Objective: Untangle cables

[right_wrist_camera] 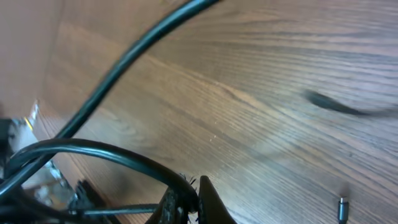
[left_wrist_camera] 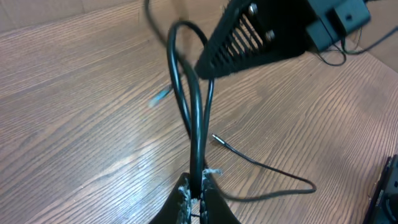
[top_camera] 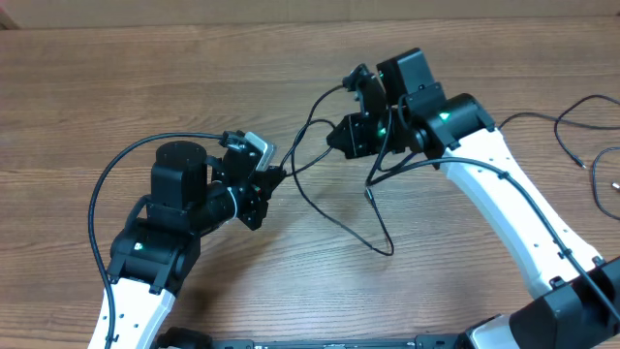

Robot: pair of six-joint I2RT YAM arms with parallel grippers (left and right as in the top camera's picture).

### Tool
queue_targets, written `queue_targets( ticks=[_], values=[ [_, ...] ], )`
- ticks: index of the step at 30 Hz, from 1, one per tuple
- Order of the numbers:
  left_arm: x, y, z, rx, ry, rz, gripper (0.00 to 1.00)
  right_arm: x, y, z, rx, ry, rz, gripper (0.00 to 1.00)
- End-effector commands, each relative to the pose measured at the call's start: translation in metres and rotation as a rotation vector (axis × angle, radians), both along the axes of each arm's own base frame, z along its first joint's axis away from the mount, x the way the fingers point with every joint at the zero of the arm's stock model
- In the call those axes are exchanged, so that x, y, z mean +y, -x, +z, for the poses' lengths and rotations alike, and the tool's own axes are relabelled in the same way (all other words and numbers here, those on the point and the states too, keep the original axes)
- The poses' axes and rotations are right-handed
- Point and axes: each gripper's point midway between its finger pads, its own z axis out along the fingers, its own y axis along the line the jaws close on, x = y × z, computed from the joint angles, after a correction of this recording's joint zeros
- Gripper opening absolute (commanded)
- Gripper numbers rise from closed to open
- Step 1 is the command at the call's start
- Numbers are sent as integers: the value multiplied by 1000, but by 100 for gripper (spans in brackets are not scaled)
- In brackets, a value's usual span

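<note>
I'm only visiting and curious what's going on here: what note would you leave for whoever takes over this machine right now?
Left gripper: shut on the cable tangle, two strands pinched together.
Right gripper: shut on the same tangle, close by.
Things: a loop trails on the table, with a plug end lying free. The loose cables lie at the far right, clear of both grippers.
Done: both grips taken.
Left: pull the strands apart and lay them out.
</note>
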Motion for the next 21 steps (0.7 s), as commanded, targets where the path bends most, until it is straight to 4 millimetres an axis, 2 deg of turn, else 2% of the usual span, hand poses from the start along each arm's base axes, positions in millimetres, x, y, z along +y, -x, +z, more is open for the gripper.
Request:
queue_targets(
  ticks=[1,9,14,18,21],
  values=[
    [0,1,-2,2,0,-9,4,-18,-19,7,4,-7,-127,4],
    [5,3,-11,36,-27,15,4,-41,-45,16,17,-70,-281,4],
    [6,8,-16,60,-41,6,4,-66,-66,22,-28,-86,-348,4],
    [-6,15,-4,24,8,-80,4,-96,-80,24,-50,-87,-419,4],
    [-10,13,4,-13,33,-101,5,-93,-73,26,-67,-98,-320,4]
  ],
)
